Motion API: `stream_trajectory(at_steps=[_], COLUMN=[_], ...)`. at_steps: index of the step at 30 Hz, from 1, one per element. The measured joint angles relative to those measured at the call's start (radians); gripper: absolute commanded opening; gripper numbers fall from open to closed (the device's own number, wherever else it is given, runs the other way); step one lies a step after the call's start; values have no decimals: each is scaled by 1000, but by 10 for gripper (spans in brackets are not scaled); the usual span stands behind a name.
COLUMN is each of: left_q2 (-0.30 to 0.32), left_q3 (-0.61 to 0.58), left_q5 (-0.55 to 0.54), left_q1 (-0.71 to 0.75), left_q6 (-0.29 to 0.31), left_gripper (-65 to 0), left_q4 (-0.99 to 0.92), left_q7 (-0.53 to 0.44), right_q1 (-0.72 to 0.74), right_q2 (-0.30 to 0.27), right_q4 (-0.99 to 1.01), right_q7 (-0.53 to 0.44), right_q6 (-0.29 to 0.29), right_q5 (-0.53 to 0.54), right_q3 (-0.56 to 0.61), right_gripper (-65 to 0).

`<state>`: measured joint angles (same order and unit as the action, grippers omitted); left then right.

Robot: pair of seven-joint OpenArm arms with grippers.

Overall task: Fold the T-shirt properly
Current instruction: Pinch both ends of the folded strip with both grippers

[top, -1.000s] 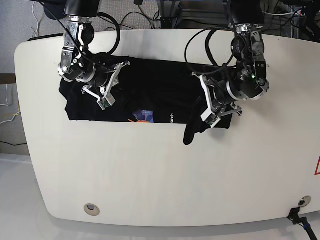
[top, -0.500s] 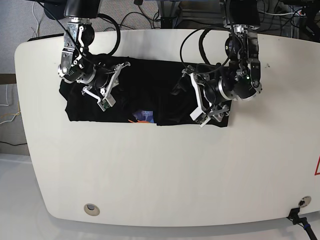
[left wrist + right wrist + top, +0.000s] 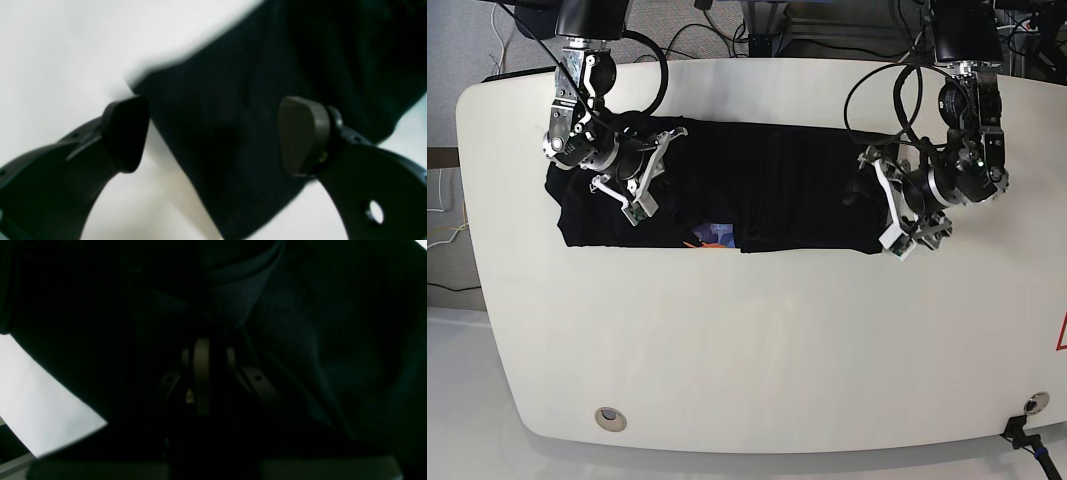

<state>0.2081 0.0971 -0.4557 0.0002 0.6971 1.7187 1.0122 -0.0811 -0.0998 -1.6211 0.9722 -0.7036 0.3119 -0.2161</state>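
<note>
The big white rounded table (image 3: pixel 757 350) holds the large black cloth T-shirt (image 3: pixel 757 190), which lies as a long flat band across the far half of the table. Its long way runs from one gripper to the other, side to side in the base view. A little bit of orange and purple print (image 3: pixel 714 232) peeks out at the near edge of the band.

The right gripper (image 3: pixel 635 187) sits on top of the shirt's end on its own side. In the right wrist view its jaws are pressed together with dark cloth all around them. I think they pinch a fold of the shirt, but the picture is very dark (so I cannot be sure).

The left gripper (image 3: pixel 895 218) is at the other end of the band. Its jaws stand wide apart and hold nothing. In the left wrist view, the shirt's corner (image 3: pixel 253 133) lies right between the two fingers (image 3: pixel 302 133) and runs away ahead of them. White table shows on both sides of the jaws.

So the left gripper is the nearer one to this free end. My guess is that the next move is to close on this corner and carry it along the band toward the other gripper.
</note>
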Motion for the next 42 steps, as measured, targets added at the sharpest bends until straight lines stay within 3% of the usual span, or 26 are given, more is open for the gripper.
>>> stream_trajectory(at_steps=[2, 6, 8, 12, 14, 18, 20, 24, 31, 34, 39, 42], left_q2=[-3, -4, 3, -2, 0, 0, 2, 25, 45, 51, 56, 56], left_q3=[-2, -9, -53, -79, -78, -76, -76, -73, -74, -74, -74, -74], left_q5=[8, 12, 8, -21, -29, -29, -28, -18, -17, -18, -18, -18], left_q1=[14, 4, 3, -1, -3, -1, -2, 0, 3, 3, 3, 3], left_q6=[0, -5, -6, 0, 1, 1, 0, 3, 0, 0, 0, 0], left_gripper=[-94, -237, -291, -306, -306, -306, -306, -306, -306, -306, -306, -306], left_q4=[-66, -177, -214, -279, -289, -286, -285, -286, -288, -288, -288, -288], left_q7=[11, -38, -109, -173, -176, -175, -175, -166, -164, -161, -161, -161], right_q1=[0, -3, -6, 16, 33, 78, 77, 82, 109, 108, 102, 91], right_q2=[0, 1, 1, 6, 31, 44, 30, -41, -127, -132, -119, -82], right_q4=[0, -25, -87, -238, -318, -341, -327, -234, 144, 211, 256, 247], right_q7=[1, 17, 48, 124, 134, 161, 158, 151, 20, -8, -11, -35], right_q6=[0, 1, 6, 3, 4, 5, 12, 7, 12, 12, 11, 11], right_q5=[1, -5, -29, -30, -16, -33, -43, -26, -27, -20, 111, 139], right_q3=[0, 0, 0, -9, -55, -224, -304, -413, -580, -594, -591, -587], right_gripper=[-582, -578, -578, -566, -488, -219, -158, -157, -157, -157, -157, -161])
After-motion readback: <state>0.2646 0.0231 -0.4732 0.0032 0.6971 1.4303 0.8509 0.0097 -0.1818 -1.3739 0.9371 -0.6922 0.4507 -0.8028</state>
